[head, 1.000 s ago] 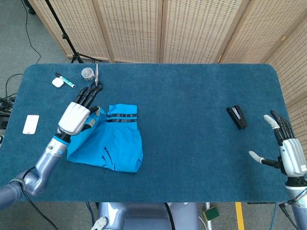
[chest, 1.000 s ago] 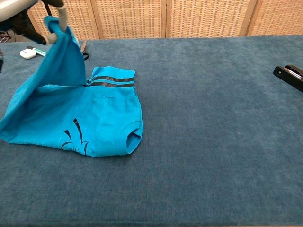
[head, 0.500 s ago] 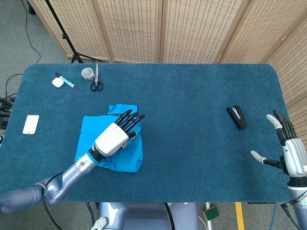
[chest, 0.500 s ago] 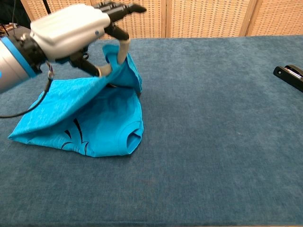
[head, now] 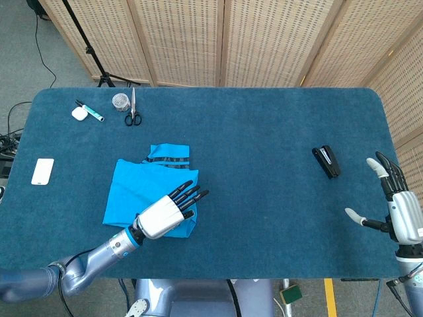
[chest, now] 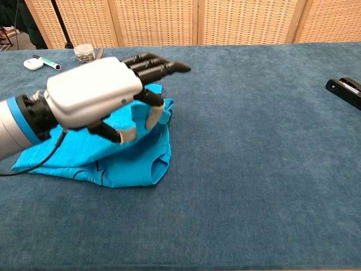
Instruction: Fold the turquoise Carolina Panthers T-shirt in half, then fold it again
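A white-shelled left hand (chest: 93, 96) with black fingers (chest: 155, 64) is seen, joined by a blue wrist band to a silver-grey arm (head: 79, 271); the right hand (head: 398, 212) is built alike.

The counter (head: 264, 132) has a matt, felt-like blue cloth cover. The T-shirt (head: 135, 191) is soft matt cloth. The left robot hand (chest: 98, 93) has a smooth, slightly glossy pale shell and matt black fingers (chest: 155, 63).

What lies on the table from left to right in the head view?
Phone → earbud case → marker → jar → scissors → T-shirt → stapler.
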You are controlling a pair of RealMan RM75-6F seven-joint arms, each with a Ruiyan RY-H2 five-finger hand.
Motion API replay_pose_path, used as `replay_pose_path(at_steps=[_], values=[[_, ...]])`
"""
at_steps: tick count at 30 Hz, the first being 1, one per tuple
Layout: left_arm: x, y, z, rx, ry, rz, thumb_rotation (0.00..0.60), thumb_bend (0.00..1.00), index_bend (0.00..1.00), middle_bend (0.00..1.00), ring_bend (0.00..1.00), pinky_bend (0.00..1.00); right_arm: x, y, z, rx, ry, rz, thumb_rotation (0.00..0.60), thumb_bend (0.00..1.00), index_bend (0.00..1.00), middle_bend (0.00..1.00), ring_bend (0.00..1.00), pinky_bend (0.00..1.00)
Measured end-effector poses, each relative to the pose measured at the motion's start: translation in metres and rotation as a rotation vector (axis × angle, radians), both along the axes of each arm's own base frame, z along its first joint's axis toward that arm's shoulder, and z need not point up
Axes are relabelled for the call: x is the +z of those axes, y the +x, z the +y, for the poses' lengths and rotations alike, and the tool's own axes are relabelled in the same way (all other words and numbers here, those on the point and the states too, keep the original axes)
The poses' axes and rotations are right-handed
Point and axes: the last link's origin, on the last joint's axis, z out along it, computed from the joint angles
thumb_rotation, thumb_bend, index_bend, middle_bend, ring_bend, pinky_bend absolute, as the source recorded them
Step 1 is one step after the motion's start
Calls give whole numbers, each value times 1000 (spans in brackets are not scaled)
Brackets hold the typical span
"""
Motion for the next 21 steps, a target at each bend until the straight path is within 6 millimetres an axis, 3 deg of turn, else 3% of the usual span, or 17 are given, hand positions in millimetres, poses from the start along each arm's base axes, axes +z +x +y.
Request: replay_pose_path(at_steps=[3,5,6,8,10,17,21], values=[[-7,-3,-6,-9,-17,14,600,504,795,0,0,0,0,0,0,0,1,0,600,0,0,0,0,0],[-11,-5,-9,-11,-28,20,600,417,707,0,0,0,0,0,0,0,1,0,600,0,0,0,0,0],[-12,-6,-10,-11,-32,24,600,371,623,0,0,0,0,0,0,-1,1,0,600,0,0,0,0,0],[-15,-9,-12,-8,-37,34,600,214,244,0,0,0,0,0,0,-1,2,0,600,0,0,0,0,0],[-17,-11,-13,2,-44,44,600,116,36,0,0,0,0,0,0,0,4,0,600,0,0,0,0,0],[-12,-12,-13,66,-65,-35,600,11,0,0,0,0,-1,0,0,-3,8,4,600,0,0,0,0,0],[-1,-13,-10,102,-63,-89,600,5,0,0,0,0,-2,1,0,-1,9,7,600,0,0,0,0,0]])
